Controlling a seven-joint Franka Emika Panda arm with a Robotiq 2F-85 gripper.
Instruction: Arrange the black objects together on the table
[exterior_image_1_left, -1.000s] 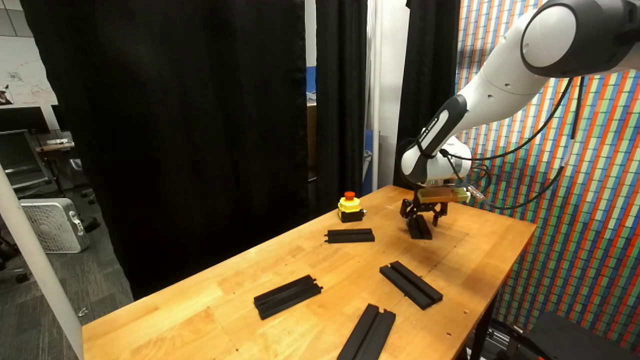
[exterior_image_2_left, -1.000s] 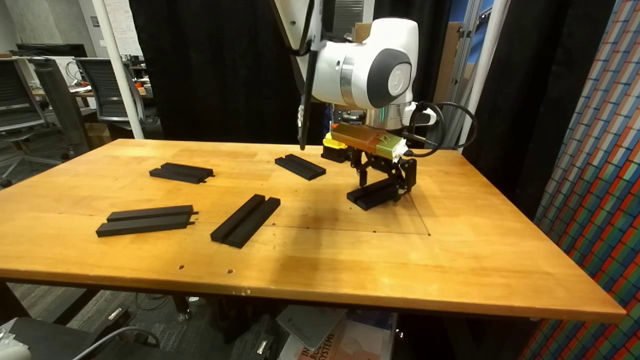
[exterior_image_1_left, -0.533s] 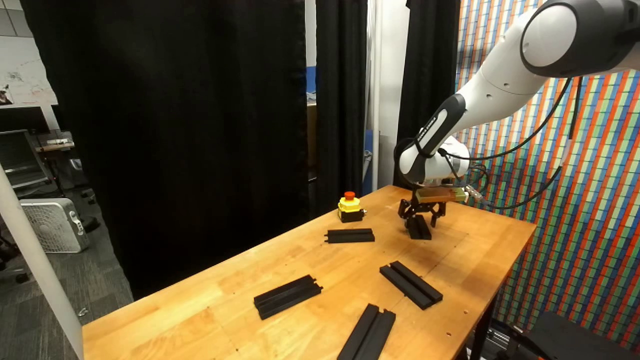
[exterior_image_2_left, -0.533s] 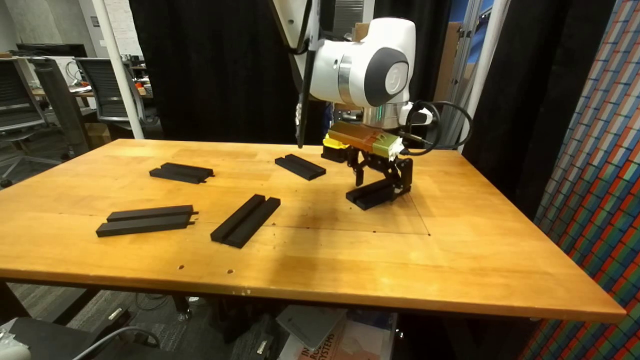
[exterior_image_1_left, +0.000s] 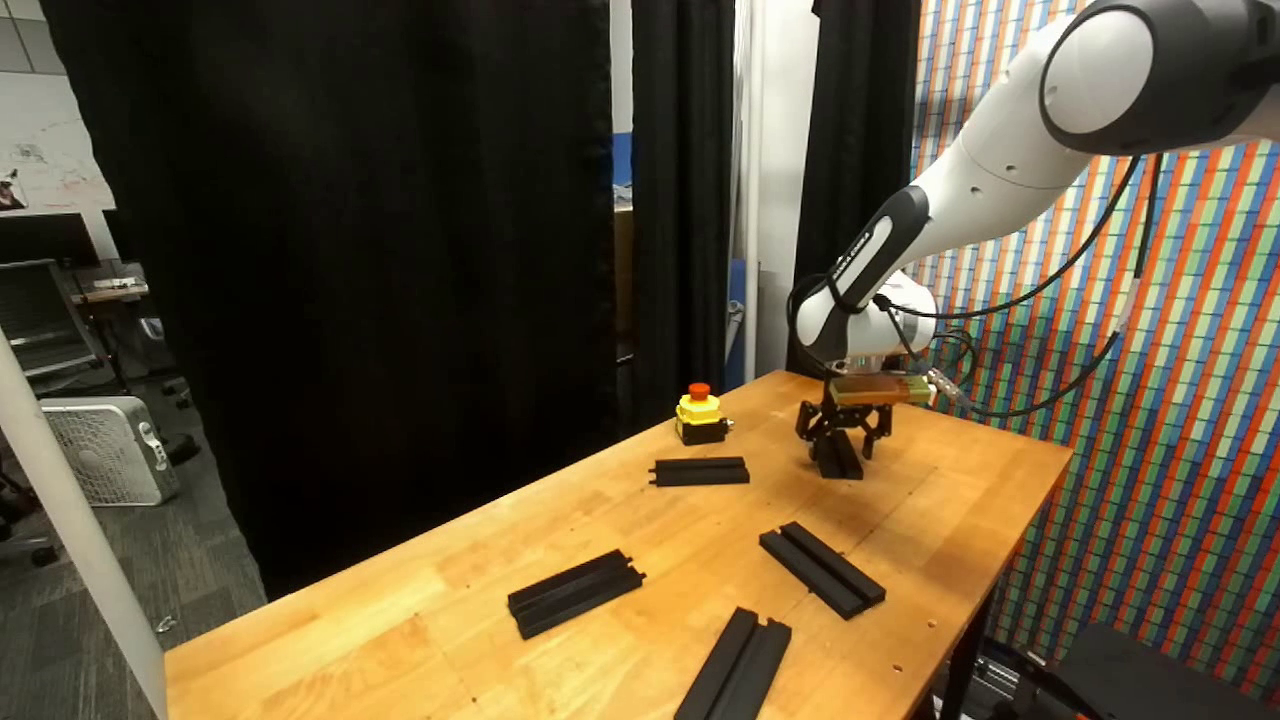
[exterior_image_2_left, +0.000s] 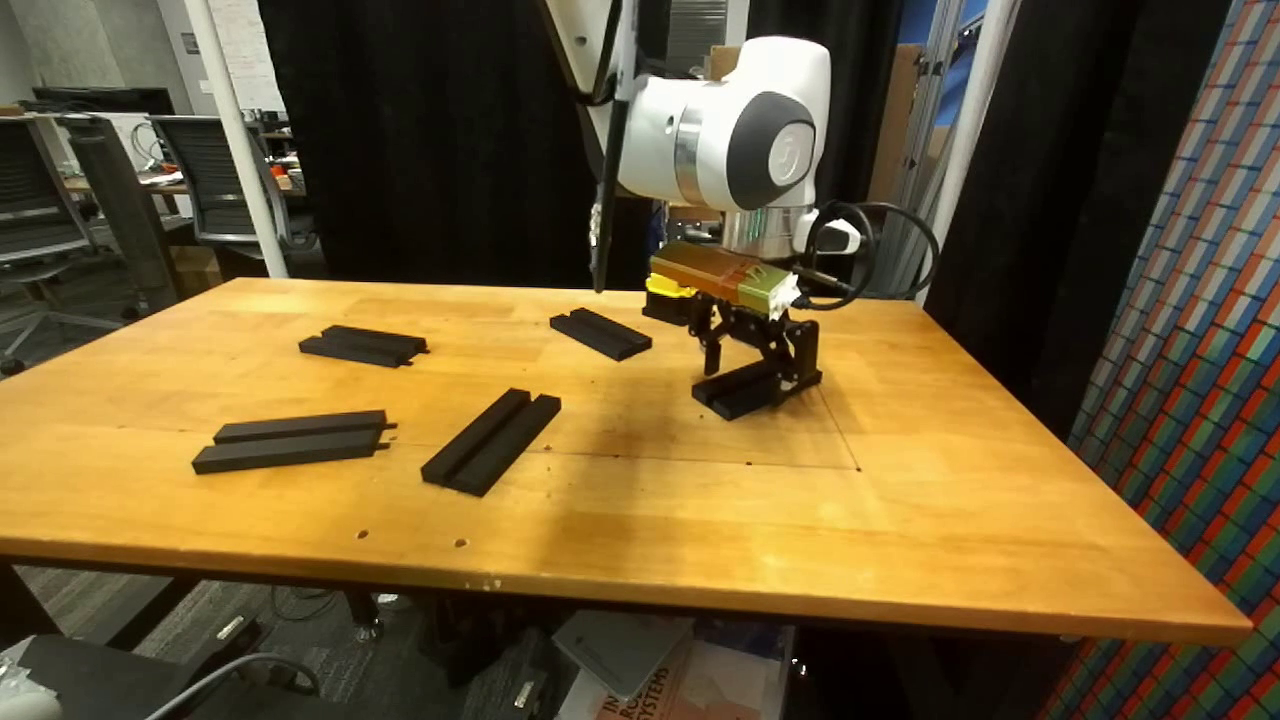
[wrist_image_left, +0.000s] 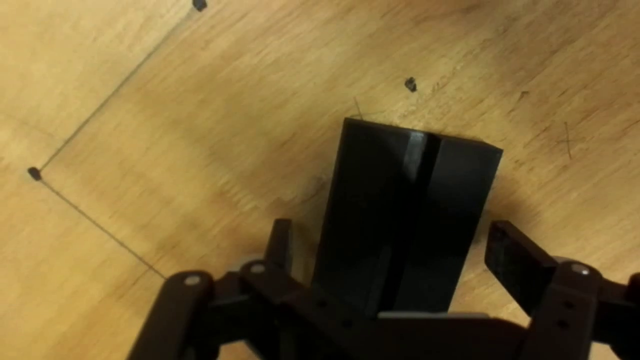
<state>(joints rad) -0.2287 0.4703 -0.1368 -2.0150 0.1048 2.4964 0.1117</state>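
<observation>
With jaws wide astride the black bar (wrist_image_left: 405, 215) nearest the right edge of the worktop (exterior_image_2_left: 900, 530) in an exterior view, square the pads (wrist_image_left: 517, 265) to its sides before closing.

In an exterior view, the arm (exterior_image_1_left: 1010, 160) slopes from upper right; the gripper (exterior_image_1_left: 841, 453) points down, fingers (wrist_image_left: 520, 265) apart.

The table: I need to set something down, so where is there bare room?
In an exterior view, the table is bare front right, between the dark line and the front and right edges, and left of the leftmost black bar. It's crowded back right, where the open claw straddles the rightmost black bar, with the yellow button box nearby.
</observation>
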